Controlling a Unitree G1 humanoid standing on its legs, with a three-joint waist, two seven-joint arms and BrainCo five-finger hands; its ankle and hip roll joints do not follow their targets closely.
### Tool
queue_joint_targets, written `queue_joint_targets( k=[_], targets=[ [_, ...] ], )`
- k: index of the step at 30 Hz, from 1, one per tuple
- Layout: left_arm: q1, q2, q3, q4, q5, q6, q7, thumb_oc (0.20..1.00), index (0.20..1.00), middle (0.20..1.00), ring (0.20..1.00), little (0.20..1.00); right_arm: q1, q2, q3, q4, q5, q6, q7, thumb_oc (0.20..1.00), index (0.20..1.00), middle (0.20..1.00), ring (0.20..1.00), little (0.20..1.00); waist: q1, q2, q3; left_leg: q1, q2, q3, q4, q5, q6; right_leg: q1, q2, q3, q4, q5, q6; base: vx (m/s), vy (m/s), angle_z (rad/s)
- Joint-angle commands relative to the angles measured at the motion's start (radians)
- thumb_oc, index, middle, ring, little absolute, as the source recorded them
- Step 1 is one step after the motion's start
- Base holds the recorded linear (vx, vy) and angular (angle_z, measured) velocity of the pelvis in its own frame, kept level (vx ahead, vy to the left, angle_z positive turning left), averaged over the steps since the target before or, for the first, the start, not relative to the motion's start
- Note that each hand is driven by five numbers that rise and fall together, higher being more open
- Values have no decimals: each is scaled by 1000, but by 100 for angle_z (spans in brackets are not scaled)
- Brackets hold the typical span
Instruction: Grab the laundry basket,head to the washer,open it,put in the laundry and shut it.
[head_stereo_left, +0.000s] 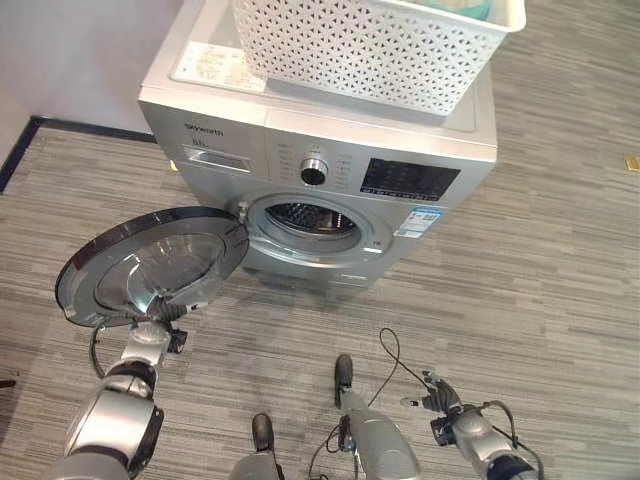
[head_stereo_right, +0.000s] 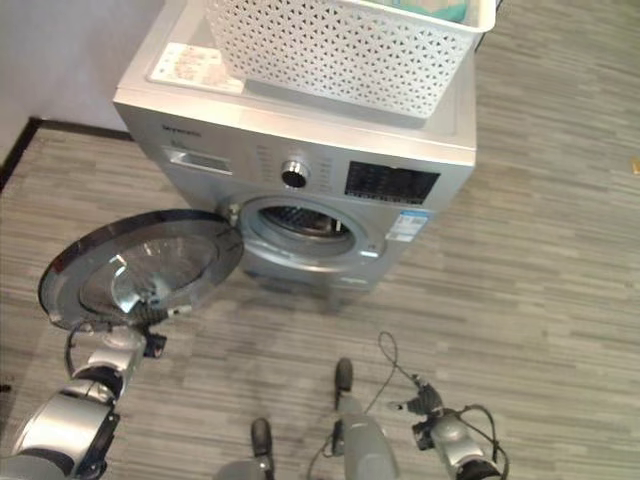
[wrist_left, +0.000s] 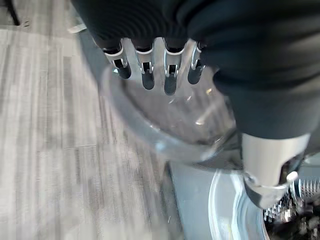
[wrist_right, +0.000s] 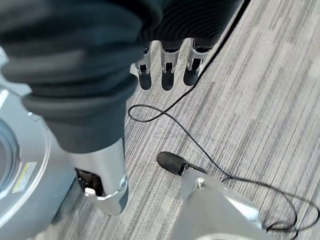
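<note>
The silver front-load washer (head_stereo_left: 330, 150) stands ahead with its round door (head_stereo_left: 150, 262) swung wide to the left, leaving the drum opening (head_stereo_left: 305, 222) uncovered. On the washer's top sits the white lattice laundry basket (head_stereo_left: 370, 45), with teal laundry (head_stereo_left: 472, 8) showing at its far rim. My left hand (wrist_left: 170, 80) is at the door's lower edge, its fingers straight against the glass bowl (wrist_left: 165, 127) of the door. Low at the right, over the floor and away from the washer, my right hand (head_stereo_left: 440, 392) hangs open and holds nothing.
A wall with a dark baseboard (head_stereo_left: 70, 127) runs along the left behind the washer. A printed sheet (head_stereo_left: 215, 65) lies on the washer's top beside the basket. Grey striped floor (head_stereo_left: 560, 280) stretches to the right and in front.
</note>
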Motion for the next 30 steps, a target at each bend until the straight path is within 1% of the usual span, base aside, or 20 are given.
queue_joint_targets(
  k=[1, 2, 3, 7, 10, 11, 12, 13, 14, 16, 17, 19, 21, 22, 23, 24, 25, 28, 29, 30],
  targets=[
    [4, -33, 66, -22, -167, -93, -20, 1000, 1000, 1000, 1000, 1000, 35, -9, -33, 24, 72, -22, 10, 1000, 1000, 1000, 1000, 1000, 4, 7, -76, -83, 45, -62, 4, 31, -38, 74, -119, 17, 24, -101, 135, 96, -34, 0],
    [98, -79, 119, -88, -274, -122, -41, 1000, 1000, 1000, 1000, 1000, 42, 8, -71, 16, 127, -27, 18, 1000, 1000, 1000, 1000, 1000, 14, 13, -91, -59, 50, -62, 4, 21, -38, 94, -115, 15, 30, -114, 130, 119, -24, 1],
    [144, -102, 134, -126, -297, -136, -43, 1000, 1000, 1000, 1000, 1000, 46, 14, -94, 12, 160, -34, 22, 1000, 1000, 1000, 1000, 1000, 18, 16, -98, -46, 55, -58, 4, 15, -39, 103, -111, 16, 33, -122, 128, 163, -24, 1],
    [266, -176, 155, -158, -306, -148, -49, 1000, 1000, 1000, 1000, 1000, 59, 18, -180, -31, 254, -57, 17, 1000, 1000, 1000, 1000, 1000, 27, 28, -111, 19, 74, -29, 11, 6, -46, 149, -98, 22, 46, -152, 122, 98, 4, -6],
    [298, -202, 141, -169, -288, -152, -43, 1000, 1000, 1000, 1000, 1000, 84, -1, -231, -108, 287, -70, -7, 1000, 1000, 1000, 1000, 1000, 24, 25, -106, 2, 73, -6, 108, -17, -55, 180, -113, 6, 49, -156, 119, 17, 13, 0],
    [308, -229, 129, -171, -271, -149, -38, 1000, 1000, 1000, 1000, 1000, 112, -23, -292, -208, 323, -87, -41, 1000, 1000, 1000, 1000, 1000, 3, 10, -96, -43, 77, 104, 213, -27, -60, 213, -152, -34, 50, -156, 120, -31, 34, 14],
    [309, -229, 128, -171, -270, -149, -37, 1000, 1000, 1000, 1000, 1000, 115, -23, -293, -211, 322, -86, -42, 1000, 1000, 1000, 1000, 1000, 4, 10, -96, -47, 78, 104, 220, -30, -59, 213, -152, -34, 50, -155, 120, -17, 123, 54],
    [345, -246, 145, -198, -270, -150, -29, 1000, 1000, 1000, 1000, 1000, 129, -39, -334, -326, 330, -91, -69, 1000, 1000, 1000, 1000, 1000, -13, 21, -99, -36, 88, 195, 242, -53, -48, 219, -160, -42, 61, -155, 124, 3, 95, 55],
    [346, -246, 145, -199, -270, -150, -29, 1000, 1000, 1000, 1000, 1000, 129, -39, -334, -328, 330, -90, -70, 1000, 1000, 1000, 1000, 1000, -12, 19, -102, -38, 86, 197, 239, -49, -47, 215, -161, -40, 61, -153, 124, 48, 147, 44],
    [372, -258, 156, -207, -255, -153, -17, 1000, 1000, 1000, 1000, 1000, 132, -44, -371, -407, 333, -107, -95, 1000, 1000, 1000, 1000, 1000, -7, 31, -115, -31, 53, 152, 236, -76, -26, 213, -169, -30, 82, -154, 128, 65, 155, -19],
    [394, -259, 159, -235, -240, -146, -17, 1000, 1000, 1000, 1000, 1000, 154, -54, -433, -518, 335, -119, -117, 1000, 1000, 1000, 1000, 1000, -11, 32, -121, -31, 33, 131, 238, -93, -4, 221, -189, -38, 114, -161, 131, 63, 232, -37],
    [417, -257, 160, -251, -214, -139, -18, 1000, 1000, 1000, 1000, 1000, 149, -69, -494, -624, 313, -138, -159, 1000, 1000, 1000, 1000, 1000, -11, 42, -132, -16, -1, 113, 220, -107, 32, 206, -211, -33, 199, -185, 137, 58, 207, -13],
    [416, -257, 160, -251, -214, -138, -18, 1000, 1000, 1000, 1000, 1000, 149, -69, -494, -626, 312, -138, -159, 1000, 1000, 1000, 1000, 1000, -11, 40, -135, -20, -4, 114, 216, -101, 33, 200, -213, -32, 199, -183, 136, 14, 88, 11],
    [421, -255, 153, -266, -191, -130, -15, 1000, 1000, 1000, 1000, 1000, 141, -83, -523, -684, 302, -147, -182, 1000, 1000, 1000, 1000, 1000, -10, 49, -130, -11, -17, 94, 213, -114, 52, 189, -218, -27, 261, -200, 136, 54, 285, 21],
    [429, -237, 138, -288, -97, -111, 1, 1000, 1000, 1000, 1000, 1000, 109, -118, -593, -826, 248, -169, -248, 1000, 1000, 1000, 1000, 1000, -14, 56, -109, 13, -47, 54, 218, -141, 98, 116, -216, 20, 468, -171, 140, 42, 285, 24],
    [428, -238, 138, -289, -96, -110, 1, 1000, 1000, 1000, 1000, 1000, 108, -117, -594, -828, 247, -167, -249, 1000, 1000, 1000, 1000, 1000, -13, 55, -111, 9, -47, 56, 217, -136, 98, 111, -216, 22, 468, -167, 138, 85, 264, 31],
    [432, -228, 128, -297, -64, -106, 6, 1000, 1000, 1000, 1000, 1000, 75, -140, -629, -877, 215, -190, -306, 1000, 1000, 1000, 1000, 1000, -8, 61, -99, 31, -56, 28, 221, -157, 115, 71, -201, 41, 557, -172, 142, 104, 101, 31],
    [430, -225, 125, -289, -55, -99, 12, 1000, 1000, 1000, 1000, 1000, 35, -175, -685, -906, 186, -208, -394, 1000, 1000, 1000, 1000, 1000, -7, 63, -104, 56, -73, -3, 200, -160, 119, 32, -180, 60, 539, -159, 136, 123, 23, 32],
    [431, -215, 128, -301, -53, -96, 16, 1000, 1000, 1000, 1000, 1000, -6, -217, -751, -948, 152, -221, -468, 1000, 1000, 1000, 1000, 1000, -5, 63, -107, 73, -81, -34, 192, -174, 112, 11, -191, 76, 461, -142, 144, 223, -85, 46],
    [432, -213, 124, -310, -49, -94, 16, 1000, 1000, 1000, 1000, 1000, -14, -236, -768, -961, 117, -209, -490, 1000, 1000, 1000, 1000, 1000, -4, 64, -106, 75, -81, -48, 194, -180, 107, 17, -198, 78, 427, -136, 148, 264, -152, 62]
  ],
)
